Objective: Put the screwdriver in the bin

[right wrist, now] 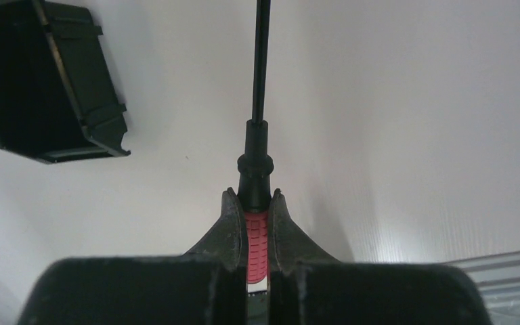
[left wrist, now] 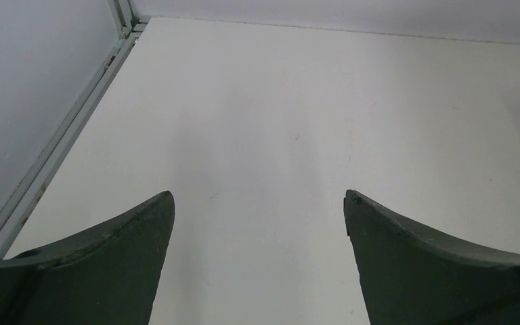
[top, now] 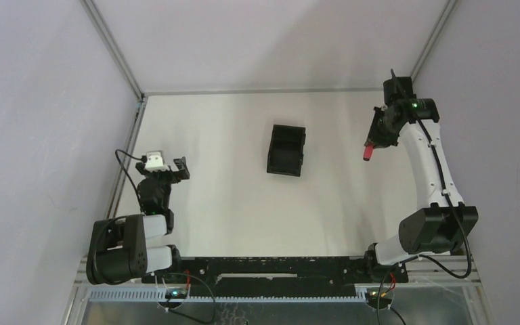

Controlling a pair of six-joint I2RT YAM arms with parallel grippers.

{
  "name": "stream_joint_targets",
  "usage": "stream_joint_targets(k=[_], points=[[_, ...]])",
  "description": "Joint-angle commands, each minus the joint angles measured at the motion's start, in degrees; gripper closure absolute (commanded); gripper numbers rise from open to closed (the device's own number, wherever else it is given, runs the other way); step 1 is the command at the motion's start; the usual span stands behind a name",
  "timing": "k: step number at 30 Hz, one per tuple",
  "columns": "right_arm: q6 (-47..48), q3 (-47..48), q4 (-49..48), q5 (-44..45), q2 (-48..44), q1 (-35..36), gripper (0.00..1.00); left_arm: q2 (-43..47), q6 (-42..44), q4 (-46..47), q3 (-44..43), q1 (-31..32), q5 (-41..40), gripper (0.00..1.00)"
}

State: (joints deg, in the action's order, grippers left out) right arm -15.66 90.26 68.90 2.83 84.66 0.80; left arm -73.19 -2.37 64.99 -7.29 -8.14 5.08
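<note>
The right gripper (right wrist: 251, 203) is shut narrow on the screwdriver (right wrist: 257, 145). Its two fingers press on either side of the ribbed red handle, and the black collar and thin black shaft run straight out past the fingertips over the white table (right wrist: 406, 135). Whether the shaft's tip touches the table cannot be told. From above, the right gripper (top: 378, 135) sits at the far right of the table, with the red end of the screwdriver (top: 367, 153) showing at its near-left side.

The bin (top: 285, 168) stands to the left of that gripper, near the middle of the table and well apart from the tool. It is open-topped, black and rectangular. In the right wrist view the bin (right wrist: 91, 101) lies up and to the left of the fingers, and the screwdriver is outside it.

Further left, the left gripper (top: 173, 172) is at the table's left side, nearer than the bin. Its own camera shows the left gripper (left wrist: 258, 196) spread wide, with only bare table (left wrist: 277, 101) between its dark fingers (left wrist: 128, 237).
</note>
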Motion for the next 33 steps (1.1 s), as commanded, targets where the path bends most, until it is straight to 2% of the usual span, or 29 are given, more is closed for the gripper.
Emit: stream_joint_targets(k=[1,7,11,14,17,20,26,31,33], points=[[-2.0,6.0,5.3,-0.1,1.4,3.6,1.0,0.8,1.2,0.8,-1.6,0.4,-0.3,0.0],[-4.4,17.3,-0.1,2.8,11.9,18.4,1.0,0.8,1.2,0.8,-1.5,0.3,-0.2,0.0],[-2.0,31.8,-0.7,6.2,23.1,27.1,1.0,0.8,1.2,0.8,-1.6,0.4,-0.3,0.0],[1.2,41.6,-0.2,8.4,31.3,31.9,1.0,0.8,1.2,0.8,-1.6,0.4,-0.3,0.0],[3.3,46.1,-0.3,11.1,36.7,34.2,1.0,0.8,1.2,0.8,-1.5,0.4,-0.2,0.0],[4.3,41.9,-4.0,11.6,37.7,34.4,1.0,0.8,1.2,0.7,-1.5,0.4,-0.2,0.0],[5.5,21.5,-16.4,10.0,34.5,35.1,1.0,0.7,1.2,0.8,-1.6,0.4,-0.3,0.0],[5.1,12.2,-22.5,9.9,35.2,35.3,1.0,0.8,1.2,0.8,-1.5,0.4,-0.2,0.0],[4.7,11.5,-22.7,11.0,36.0,35.3,0.89,0.8,1.2,0.8,-1.6,0.4,-0.2,0.0]])
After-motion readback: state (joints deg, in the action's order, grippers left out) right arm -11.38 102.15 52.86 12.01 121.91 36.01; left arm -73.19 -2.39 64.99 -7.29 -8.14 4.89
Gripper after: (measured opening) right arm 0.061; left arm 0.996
